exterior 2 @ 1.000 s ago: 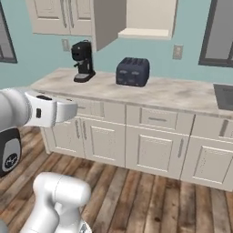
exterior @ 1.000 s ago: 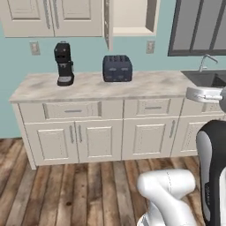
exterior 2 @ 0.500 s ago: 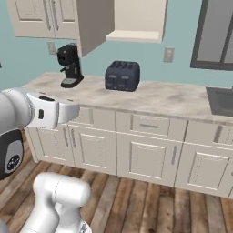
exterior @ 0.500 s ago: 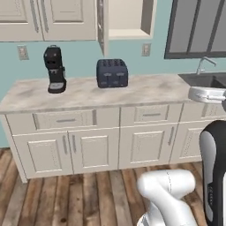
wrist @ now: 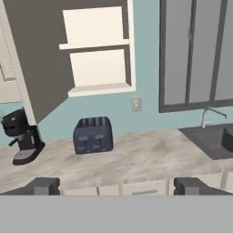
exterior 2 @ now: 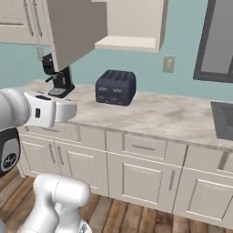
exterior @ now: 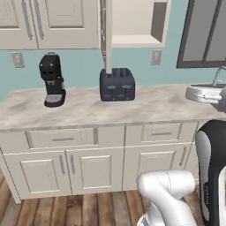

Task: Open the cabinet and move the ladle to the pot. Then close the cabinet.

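The cabinet hangs open above the counter, and the shelves that show inside it are bare beige. Its door stands swung out to the left; in the left base view the door appears edge-on. The ladle and the pot are out of view. My gripper is open with nothing between its fingers. It is held back from the counter, facing the wall below the cabinet. Its fingertips stand wide apart.
A dark toaster and a black coffee machine stand on the marble counter. A sink with a faucet lies to the right, under a dark-framed window. Lower cabinets with drawers front the counter.
The whole picture has shifted and the counter looks nearer, so the base has driven. The cabinet door stays open and the gripper stays open.
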You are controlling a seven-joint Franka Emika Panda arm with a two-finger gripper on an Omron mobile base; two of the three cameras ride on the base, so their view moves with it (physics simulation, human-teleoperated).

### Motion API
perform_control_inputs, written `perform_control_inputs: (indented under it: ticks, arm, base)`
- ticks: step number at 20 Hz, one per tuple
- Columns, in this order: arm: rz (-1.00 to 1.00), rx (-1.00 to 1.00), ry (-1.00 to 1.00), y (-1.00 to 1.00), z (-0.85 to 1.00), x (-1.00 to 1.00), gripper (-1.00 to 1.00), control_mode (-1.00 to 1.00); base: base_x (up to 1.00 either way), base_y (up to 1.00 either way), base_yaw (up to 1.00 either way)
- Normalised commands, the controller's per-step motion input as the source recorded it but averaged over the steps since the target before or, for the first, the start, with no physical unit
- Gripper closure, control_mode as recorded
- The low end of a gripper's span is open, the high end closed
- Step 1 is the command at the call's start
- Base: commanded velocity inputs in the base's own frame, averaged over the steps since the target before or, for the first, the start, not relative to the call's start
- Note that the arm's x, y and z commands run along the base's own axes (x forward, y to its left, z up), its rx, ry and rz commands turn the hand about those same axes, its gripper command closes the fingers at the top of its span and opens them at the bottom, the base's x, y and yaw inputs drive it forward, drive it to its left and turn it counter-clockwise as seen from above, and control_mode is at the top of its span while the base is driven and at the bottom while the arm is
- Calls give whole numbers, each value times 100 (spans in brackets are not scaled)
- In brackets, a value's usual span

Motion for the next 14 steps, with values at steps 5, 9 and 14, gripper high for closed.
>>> perform_control_inputs:
  ticks: [5, 9, 14]
  arm:
    - [0, 0, 0, 0, 0, 0, -100, 100]
    - [0, 0, 0, 0, 0, 0, -100, 100]
    - [0, 0, 0, 0, 0, 0, -100, 100]
  base:
    - [4, -92, 52]
    - [4, -81, 56]
    - [27, -37, 50]
